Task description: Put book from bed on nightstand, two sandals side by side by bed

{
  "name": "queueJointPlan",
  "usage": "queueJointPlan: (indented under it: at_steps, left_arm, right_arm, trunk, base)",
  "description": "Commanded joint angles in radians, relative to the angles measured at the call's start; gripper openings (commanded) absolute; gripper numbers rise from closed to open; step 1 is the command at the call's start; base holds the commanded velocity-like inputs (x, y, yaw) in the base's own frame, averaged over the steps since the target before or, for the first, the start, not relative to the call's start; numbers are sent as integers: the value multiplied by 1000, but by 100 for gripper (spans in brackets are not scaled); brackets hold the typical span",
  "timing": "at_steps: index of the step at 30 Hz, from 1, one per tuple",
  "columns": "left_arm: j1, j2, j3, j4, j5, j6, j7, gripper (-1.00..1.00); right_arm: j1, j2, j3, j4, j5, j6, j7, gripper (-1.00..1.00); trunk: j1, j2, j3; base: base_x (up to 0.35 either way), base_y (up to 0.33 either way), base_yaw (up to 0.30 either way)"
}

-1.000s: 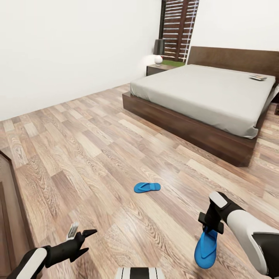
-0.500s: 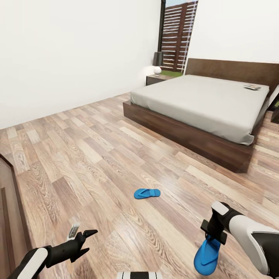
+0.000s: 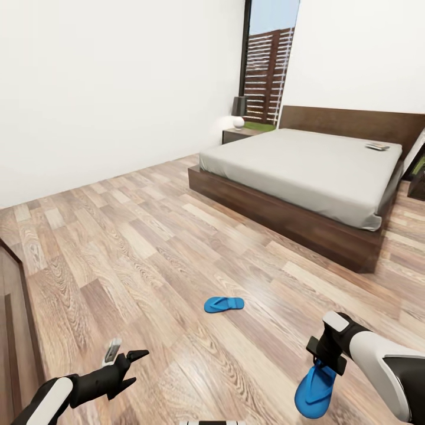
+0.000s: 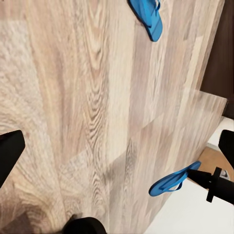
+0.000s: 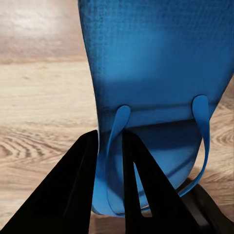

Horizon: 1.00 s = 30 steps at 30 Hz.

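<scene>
One blue sandal (image 3: 224, 304) lies flat on the wood floor in front of me, also seen in the left wrist view (image 4: 146, 17). The other sandal (image 3: 314, 388) hangs toe-down from my right gripper (image 3: 326, 354), which is shut on its strap (image 5: 111, 146); its blue sole (image 5: 156, 73) fills that close view. My left gripper (image 3: 121, 363) is open and empty over the floor at lower left. The bed (image 3: 283, 206) stands far right, with the book (image 3: 376, 146) on the mattress near the headboard. A nightstand (image 3: 236, 134) sits beside the bed's far corner.
A white round lamp (image 3: 238, 122) stands on the nightstand, below a tall window (image 3: 268, 65). A dark brown furniture edge (image 3: 9, 307) runs along the lower left. A dark cabinet (image 3: 418, 180) shows at the right edge, beyond the bed.
The whole view has shifted down, so the camera has moved; more window shows. The right gripper still holds its sandal, slightly lower in the picture. The left gripper looks unchanged.
</scene>
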Motion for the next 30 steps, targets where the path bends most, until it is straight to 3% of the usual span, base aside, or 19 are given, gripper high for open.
queueJointPlan:
  at_steps: [1,7,30]
  left_arm:
    - [0,0,3,0,-3,6,-4,100]
    - [0,0,3,0,-4,7,-4,100]
    - [0,0,3,0,-3,7,-7,100]
  right_arm:
    - [0,0,4,-2,-11,3,-4,-100]
    - [0,4,5,-2,-10,3,-2,-100]
    - [1,9,6,2,-9,4,-6,-100]
  trunk:
    - [-1,0,3]
    - [-3,1,26]
    - [-3,1,26]
  base:
    - [0,0,0]
    - [0,0,0]
    - [0,0,-8]
